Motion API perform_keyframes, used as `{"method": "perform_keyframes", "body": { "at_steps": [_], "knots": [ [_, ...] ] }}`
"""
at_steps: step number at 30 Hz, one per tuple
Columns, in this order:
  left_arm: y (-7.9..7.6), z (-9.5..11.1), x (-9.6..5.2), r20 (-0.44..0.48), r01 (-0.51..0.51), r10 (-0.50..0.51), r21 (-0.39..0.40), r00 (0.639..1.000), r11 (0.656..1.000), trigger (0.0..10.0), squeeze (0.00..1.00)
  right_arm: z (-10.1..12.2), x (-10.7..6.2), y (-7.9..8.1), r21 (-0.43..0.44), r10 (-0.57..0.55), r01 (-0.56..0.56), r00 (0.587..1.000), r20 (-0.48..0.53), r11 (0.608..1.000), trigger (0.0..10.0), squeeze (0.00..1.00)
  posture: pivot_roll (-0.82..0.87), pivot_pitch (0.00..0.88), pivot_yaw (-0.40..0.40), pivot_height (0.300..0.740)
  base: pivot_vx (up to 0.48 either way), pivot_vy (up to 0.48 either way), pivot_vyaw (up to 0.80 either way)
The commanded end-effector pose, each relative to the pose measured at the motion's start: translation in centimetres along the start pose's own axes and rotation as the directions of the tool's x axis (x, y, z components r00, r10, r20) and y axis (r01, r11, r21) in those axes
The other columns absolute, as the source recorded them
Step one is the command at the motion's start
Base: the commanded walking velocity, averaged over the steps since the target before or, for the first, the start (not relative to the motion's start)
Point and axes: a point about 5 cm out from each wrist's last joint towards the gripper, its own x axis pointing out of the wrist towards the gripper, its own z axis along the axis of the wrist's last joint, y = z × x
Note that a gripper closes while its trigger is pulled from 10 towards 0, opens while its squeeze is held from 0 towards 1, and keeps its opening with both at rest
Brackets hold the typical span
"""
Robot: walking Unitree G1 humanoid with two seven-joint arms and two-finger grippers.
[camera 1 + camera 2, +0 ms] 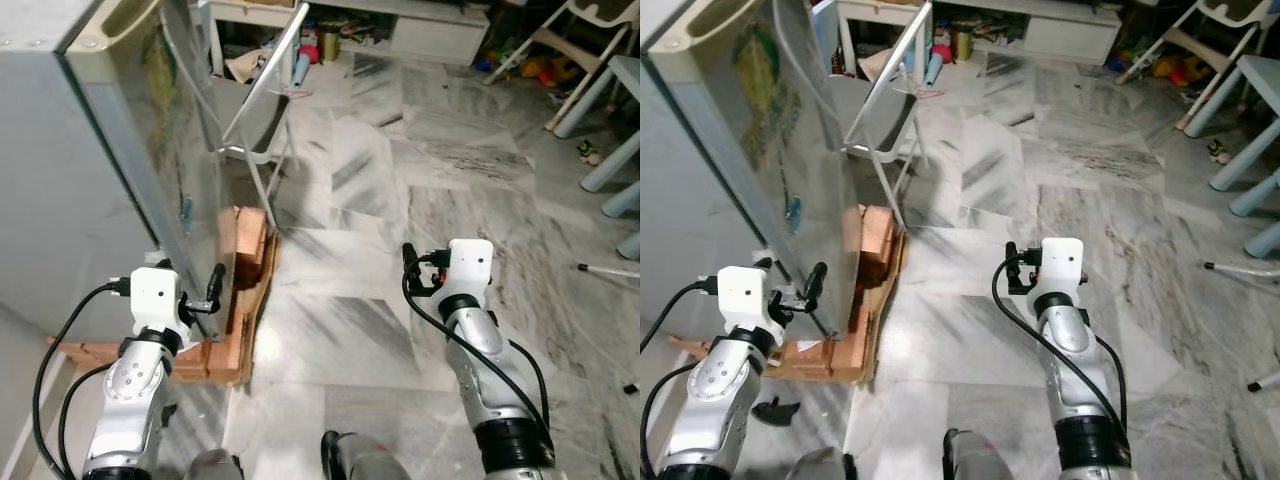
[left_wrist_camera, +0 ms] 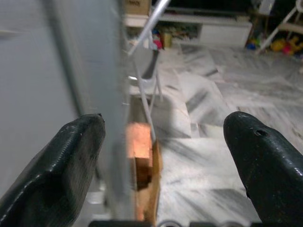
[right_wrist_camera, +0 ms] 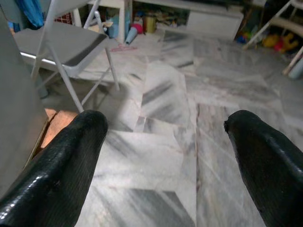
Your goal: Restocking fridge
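Observation:
The grey fridge [image 1: 60, 200] stands at my left on a wooden base [image 1: 245, 300], its glossy door [image 1: 165, 140] facing the room. My left gripper [image 1: 205, 292] is open at the door's lower front edge. In the left wrist view the door's edge [image 2: 106, 94] runs between the two spread fingers [image 2: 57, 175], closer to one of them, and I cannot tell if either touches it. My right gripper [image 1: 412, 268] is open over the marble floor with nothing between its fingers [image 3: 265, 161].
A white folding chair [image 1: 265, 90] stands just past the fridge. A low white cabinet [image 1: 430, 35] with toys lines the back. Pale blue children's furniture [image 1: 620, 140] stands at the right, and a white stick [image 1: 605, 270] lies on the floor.

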Motion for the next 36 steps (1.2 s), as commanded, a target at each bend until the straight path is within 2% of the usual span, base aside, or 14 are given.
{"method": "perform_keyframes", "body": {
  "at_steps": [1,23,25,29,31,36],
  "knots": [
    [0.4,0.0,-0.3,0.0,-0.011,0.011,0.012,1.0,1.0,10.0,0.0,0.0,0.0,0.2,0.002,0.002,-0.002,1.0,0.001,1.0,10.0,0.0,0.01,0.075,-0.078,0.74,0.0,0.319,0.0],
    [0.3,0.2,-0.2,0.014,-0.013,0.013,0.016,1.0,1.0,10.0,0.0,-0.2,0.0,0.3,0.011,-0.001,0.001,1.0,-0.006,1.0,10.0,0.0,0.01,0.081,-0.076,0.74,0.0,0.0,-0.07],
    [0.3,0.2,-0.1,0.005,-0.028,0.028,0.017,1.0,0.999,10.0,0.0,-0.4,0.0,0.3,0.018,-0.004,0.005,1.0,-0.02,1.0,10.0,0.0,0.01,0.081,-0.076,0.74,0.0,0.0,-0.8],
    [0.2,0.2,0.5,-0.001,-0.041,0.041,-0.007,0.999,0.999,10.0,0.0,-0.2,0.1,0.3,0.01,-0.003,0.003,1.0,-0.01,1.0,10.0,0.0,0.01,0.085,-0.085,0.74,0.0,0.0,-0.72],
    [0.5,0.5,1.6,0.005,-0.045,0.045,-0.006,0.999,0.999,10.0,0.0,-0.1,0.1,0.5,0.002,0.007,-0.007,1.0,-0.002,1.0,10.0,0.0,0.01,0.085,-0.084,0.74,0.0,0.0,0.0],
    [1.4,1.1,2.8,0.017,-0.079,0.079,-0.007,0.997,0.997,10.0,0.0,0.2,0.1,0.4,-0.007,0.006,-0.006,1.0,0.009,1.0,10.0,0.0,0.0,0.09,-0.083,0.74,0.0,0.0,0.0]
  ]
}}
